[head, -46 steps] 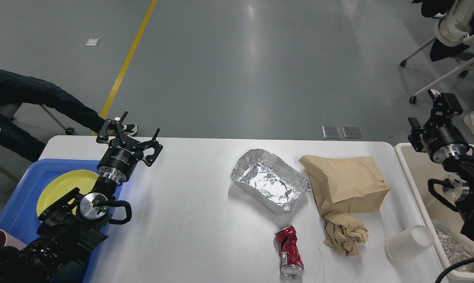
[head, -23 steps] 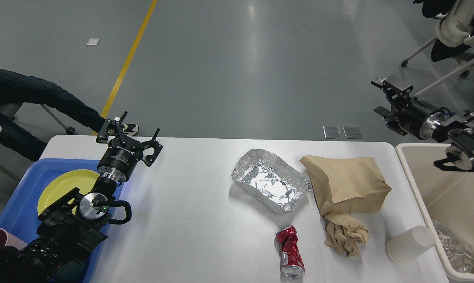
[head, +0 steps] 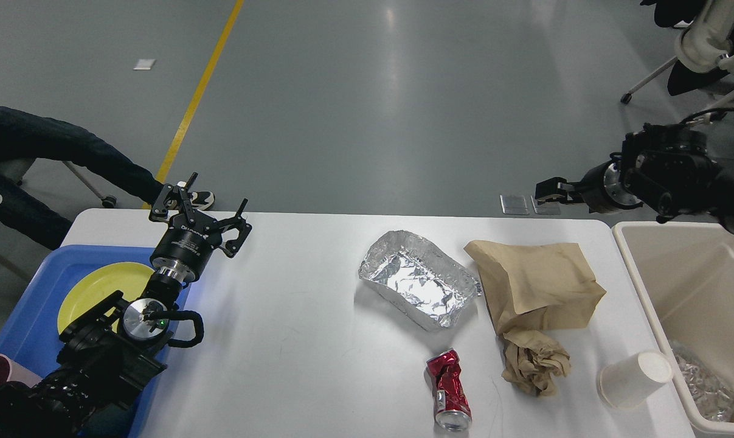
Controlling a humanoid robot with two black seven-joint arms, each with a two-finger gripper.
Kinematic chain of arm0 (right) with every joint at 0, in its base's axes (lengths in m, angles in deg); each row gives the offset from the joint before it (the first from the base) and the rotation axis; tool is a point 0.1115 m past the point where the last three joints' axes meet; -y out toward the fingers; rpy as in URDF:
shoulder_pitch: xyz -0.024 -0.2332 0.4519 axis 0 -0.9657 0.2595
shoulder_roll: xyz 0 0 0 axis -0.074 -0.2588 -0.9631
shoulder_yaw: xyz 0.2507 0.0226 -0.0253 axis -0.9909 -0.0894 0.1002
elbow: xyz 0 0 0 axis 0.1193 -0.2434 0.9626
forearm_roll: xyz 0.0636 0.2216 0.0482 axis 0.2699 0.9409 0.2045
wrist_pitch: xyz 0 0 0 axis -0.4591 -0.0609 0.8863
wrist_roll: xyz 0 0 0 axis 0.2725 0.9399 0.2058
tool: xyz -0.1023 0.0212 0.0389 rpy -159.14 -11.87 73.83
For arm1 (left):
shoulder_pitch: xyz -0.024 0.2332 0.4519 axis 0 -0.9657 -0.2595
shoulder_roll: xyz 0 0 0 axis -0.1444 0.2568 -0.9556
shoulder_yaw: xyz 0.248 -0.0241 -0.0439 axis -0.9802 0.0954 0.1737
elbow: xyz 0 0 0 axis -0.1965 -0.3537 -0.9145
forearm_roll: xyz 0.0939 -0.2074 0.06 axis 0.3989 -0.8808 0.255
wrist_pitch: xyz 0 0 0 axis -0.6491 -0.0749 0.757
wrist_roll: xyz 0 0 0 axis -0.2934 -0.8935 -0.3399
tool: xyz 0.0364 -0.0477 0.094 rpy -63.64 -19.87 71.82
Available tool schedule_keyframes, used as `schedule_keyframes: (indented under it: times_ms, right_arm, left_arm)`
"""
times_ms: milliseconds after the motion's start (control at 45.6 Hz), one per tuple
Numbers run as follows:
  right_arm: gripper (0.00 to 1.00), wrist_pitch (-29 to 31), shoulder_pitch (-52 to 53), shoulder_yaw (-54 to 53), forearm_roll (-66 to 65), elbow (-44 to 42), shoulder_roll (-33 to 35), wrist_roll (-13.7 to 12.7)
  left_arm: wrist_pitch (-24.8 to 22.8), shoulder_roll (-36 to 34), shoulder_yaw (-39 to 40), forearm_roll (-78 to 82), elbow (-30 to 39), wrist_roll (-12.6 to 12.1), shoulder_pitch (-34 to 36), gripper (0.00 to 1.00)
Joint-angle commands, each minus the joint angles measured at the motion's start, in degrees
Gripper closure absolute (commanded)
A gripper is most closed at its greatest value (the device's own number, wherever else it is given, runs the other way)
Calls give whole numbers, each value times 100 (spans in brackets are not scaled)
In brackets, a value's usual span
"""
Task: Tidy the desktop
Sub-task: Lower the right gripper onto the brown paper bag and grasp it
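Our desk point(head: 294, 340), white, glossy and round-cornered, fills the lower view with its long axis running left-right, carrying a foil tray point(head: 418, 280), paper bag point(head: 534, 289), crushed can point(head: 449, 389) and cup point(head: 634, 378); left gripper point(head: 207, 213) spread empty, right gripper point(head: 546, 190) empty, whether open cannot tell.

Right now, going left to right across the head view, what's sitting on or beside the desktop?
Blue tray → yellow plate → left gripper → foil tray → crushed red can → brown paper bag → white paper cup → beige bin.
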Motion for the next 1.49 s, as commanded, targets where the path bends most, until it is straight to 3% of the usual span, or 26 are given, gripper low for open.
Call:
schedule_keyframes:
  times_ms: [0, 241, 329, 461, 724, 987, 1228, 1294, 1338, 1469]
  right_arm:
    - [0, 269, 631, 709, 8, 753, -183, -7]
    - [0, 2228, 2081, 946, 8, 1914, -157, -7]
    - [0, 2511, 2337, 938, -9, 2161, -192, 2]
    - [0, 2248, 1768, 859, -53, 2056, -271, -7]
    - [0, 1062, 729, 472, 35, 1625, -588, -7]
    - [0, 253, -193, 357, 0, 1108, -886, -86]
    - [1, 112, -721, 454, -27, 500, -1089, -95]
    - [8, -11, -756, 463, -27, 500, -1054, -95]
    - [19, -160, -783, 463, -18, 500, -1036, -95]
    - [75, -354, -818, 472, 8, 500, -931, -104]
  left_arm:
    - [0, 10, 0, 0, 0, 0, -1, 4]
    - [0, -7, 0, 0, 0, 0, -1, 4]
    - [0, 10, 0, 0, 0, 0, 8, 4]
    - [0, -7, 0, 0, 0, 0, -1, 4]
    - [0, 10, 0, 0, 0, 0, -1, 4]
    - [0, 10, 0, 0, 0, 0, 8, 4]
    - [0, 10, 0, 0, 0, 0, 0, 4]
    - [0, -7, 0, 0, 0, 0, -1, 4]
    - [0, -7, 0, 0, -9, 0, -1, 4]
    - [0, 10, 0, 0, 0, 0, -1, 4]
